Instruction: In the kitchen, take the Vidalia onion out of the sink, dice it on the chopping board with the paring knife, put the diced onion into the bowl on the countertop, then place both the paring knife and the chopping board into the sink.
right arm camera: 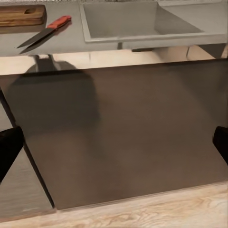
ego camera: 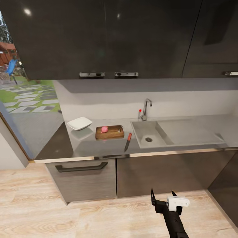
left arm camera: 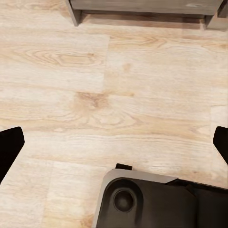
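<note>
Although the sink (ego camera: 155, 134) is named as its starting place, the Vidalia onion (ego camera: 104, 129) sits whole on the chopping board (ego camera: 110, 132), toward the board's left half, so the retrieval step reads as complete and dicing as not yet done. The paring knife (ego camera: 127, 141) lies on the countertop (ego camera: 86, 145) just beside the board's right end, between board and basin, red handle pointing to the wall and blade tip close to the counter's front edge. The bowl (ego camera: 79, 123) rests near the board's left end, apart from it.

The right gripper (ego camera: 164, 197) hangs low in front of the cabinets, well short of the counter, fingers spread and holding nothing. The left gripper (left arm camera: 114, 142) faces the wooden floor (left arm camera: 95, 95), its fingers likewise wide apart and empty.

Risks, as judged:
- The knife lies flat with its blade near the edge; a careless approach could nudge it off the counter.
- A grasp on the blade instead of the handle would spoil the cut.
- The round onion may roll off the board if pressed off-centre.
</note>
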`<state>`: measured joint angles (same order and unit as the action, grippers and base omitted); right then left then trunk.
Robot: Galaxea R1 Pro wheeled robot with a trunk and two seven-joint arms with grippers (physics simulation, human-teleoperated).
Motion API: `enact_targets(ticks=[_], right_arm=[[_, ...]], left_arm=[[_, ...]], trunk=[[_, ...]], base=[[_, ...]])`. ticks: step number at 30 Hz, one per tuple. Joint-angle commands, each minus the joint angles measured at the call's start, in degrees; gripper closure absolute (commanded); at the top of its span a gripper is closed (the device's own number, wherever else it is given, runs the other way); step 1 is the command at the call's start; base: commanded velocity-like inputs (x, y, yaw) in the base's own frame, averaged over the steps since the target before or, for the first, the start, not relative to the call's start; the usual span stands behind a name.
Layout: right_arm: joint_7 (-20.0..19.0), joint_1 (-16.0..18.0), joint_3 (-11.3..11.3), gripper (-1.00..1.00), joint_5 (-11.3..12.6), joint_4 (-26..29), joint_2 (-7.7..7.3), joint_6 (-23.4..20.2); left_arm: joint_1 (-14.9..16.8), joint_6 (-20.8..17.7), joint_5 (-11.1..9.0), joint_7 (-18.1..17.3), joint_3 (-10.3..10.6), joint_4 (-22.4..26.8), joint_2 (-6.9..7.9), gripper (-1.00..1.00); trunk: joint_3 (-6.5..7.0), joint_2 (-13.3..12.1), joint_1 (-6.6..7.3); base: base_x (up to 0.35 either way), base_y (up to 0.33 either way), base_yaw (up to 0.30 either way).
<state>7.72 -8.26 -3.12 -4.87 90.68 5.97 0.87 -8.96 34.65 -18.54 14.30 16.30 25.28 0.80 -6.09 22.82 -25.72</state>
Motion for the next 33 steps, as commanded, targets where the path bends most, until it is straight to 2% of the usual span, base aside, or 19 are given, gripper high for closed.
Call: enact_targets(ticks=[1,6,18,22,24,27,30,31,33], right_arm=[[0.35,0.00,-0.07,-1.00,-0.50,0.02,0.01,0.01],[0.33,0.00,-0.10,-1.00,-0.55,0.02,0.01,-0.01],[0.84,0.28,0.21,-1.00,-0.83,0.79,0.16,1.74],[1.04,2.90,0.21,-1.00,-0.84,0.91,0.26,1.55],[1.41,5.59,0.21,-1.00,-0.85,0.96,0.35,-0.12],[1.74,10.48,0.21,-1.00,-0.85,1.04,0.51,-5.53],[1.82,14.96,0.21,-1.00,-0.85,1.07,0.99,-8.80],[1.86,17.83,0.21,-1.00,-0.85,1.07,1.54,-11.05],[1.95,25.46,0.21,-1.00,-0.85,1.08,2.53,-19.45]], left_arm=[[0.00,0.07,-0.27,0.46,0.49,0.12,0.08,-1.00],[0.00,0.07,-0.27,0.46,0.49,0.12,0.08,-1.00],[0.00,-0.01,-0.27,0.46,0.49,-0.29,0.06,-1.00],[0.00,-0.01,-0.27,0.46,0.49,-0.32,0.06,-1.00],[0.00,-0.02,-0.27,0.46,0.49,-0.34,0.05,-1.00],[0.00,-0.02,-0.29,0.40,0.49,-0.39,0.05,-1.00],[0.00,-0.07,-0.28,0.31,0.49,-0.40,0.03,-1.00],[0.00,-0.09,-0.27,0.25,0.49,-0.40,0.03,-1.00],[0.00,-0.21,-0.32,0.15,0.49,-0.45,0.01,-1.00]], trunk=[[-0.09,0.10,-0.07],[-0.09,0.10,-0.07],[-0.09,0.10,-0.07],[-0.09,0.10,-0.07],[-0.09,0.10,-0.07],[-0.09,0.10,-0.07],[-0.09,0.10,-0.07],[-0.09,0.10,-0.07],[-0.09,0.10,-0.07]], base=[[0.315,0.000,0.000],[0.227,0.000,0.000],[0.010,0.000,0.000],[0.000,0.000,0.000],[0.000,0.000,0.000],[0.000,0.000,0.000],[0.000,0.000,0.000],[0.000,0.000,0.000],[0.000,0.000,0.000]])
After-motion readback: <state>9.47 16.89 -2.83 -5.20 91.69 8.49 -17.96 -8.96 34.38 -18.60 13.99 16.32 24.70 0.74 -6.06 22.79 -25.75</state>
